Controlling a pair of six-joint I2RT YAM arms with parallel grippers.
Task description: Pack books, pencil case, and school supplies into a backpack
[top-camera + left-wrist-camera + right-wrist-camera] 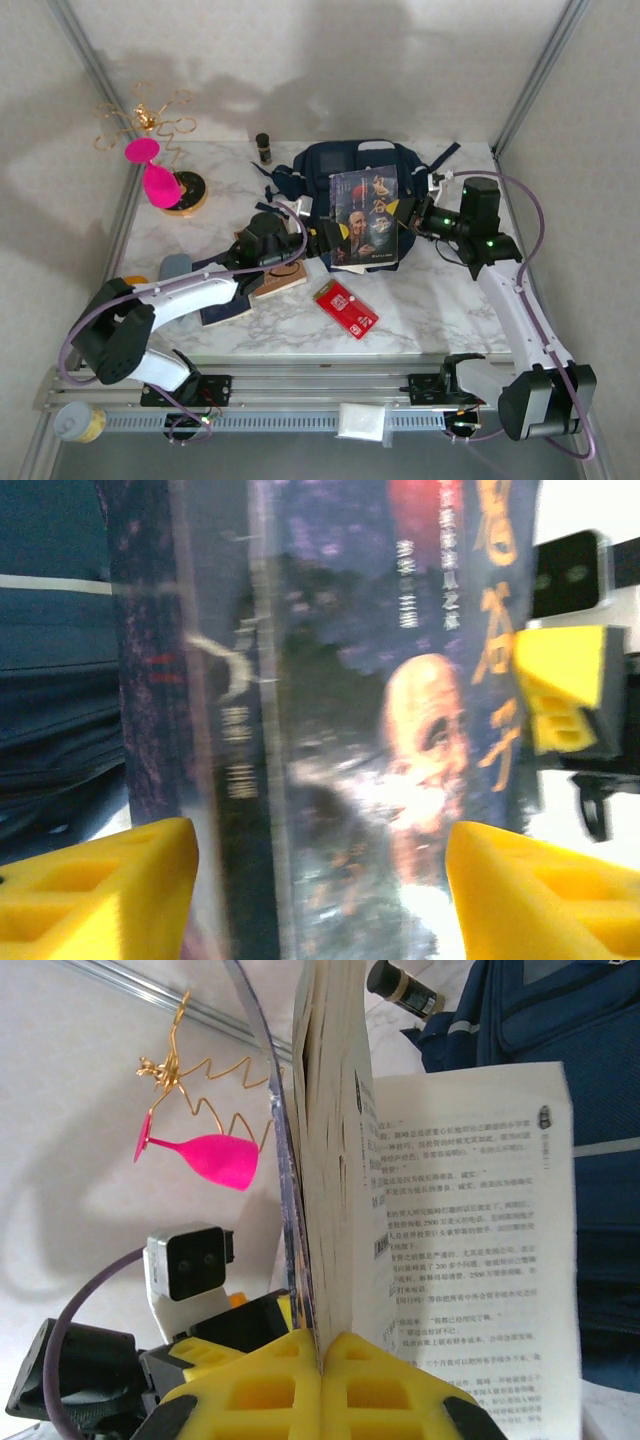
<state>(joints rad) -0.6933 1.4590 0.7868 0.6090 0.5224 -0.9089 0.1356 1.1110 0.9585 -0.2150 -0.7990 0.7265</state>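
Seen from above, the large navy-blue fabric backpack (350, 160) lies at the 12 o'clock edge of the white marble table (430, 300). The dark paperback with a portrait cover (365, 217) is raised just before it, at its 6 o'clock, overlapping it. The right gripper (418, 213) is clamped on this book's 3 o'clock edge. The left gripper (322, 238) is at its 9 o'clock side, fingers apart.

At the book's 8 o'clock the thin brown paperback (280, 282) lies flat under the left arm. The plain dark navy paperback (225, 308) is just beside the brown one, again at 8 o'clock. The flat red card with a white label (345, 307) lies apart at the portrait book's 6 o'clock.

The small dark bottle (263, 148) stands at the backpack's 9 o'clock. At the table's 10 o'clock the pink goblet (158, 180) hangs by its foot from the gold wire stand, above the round wooden disc (190, 195). The gold wire stand (140, 118) is behind them at 11 o'clock.
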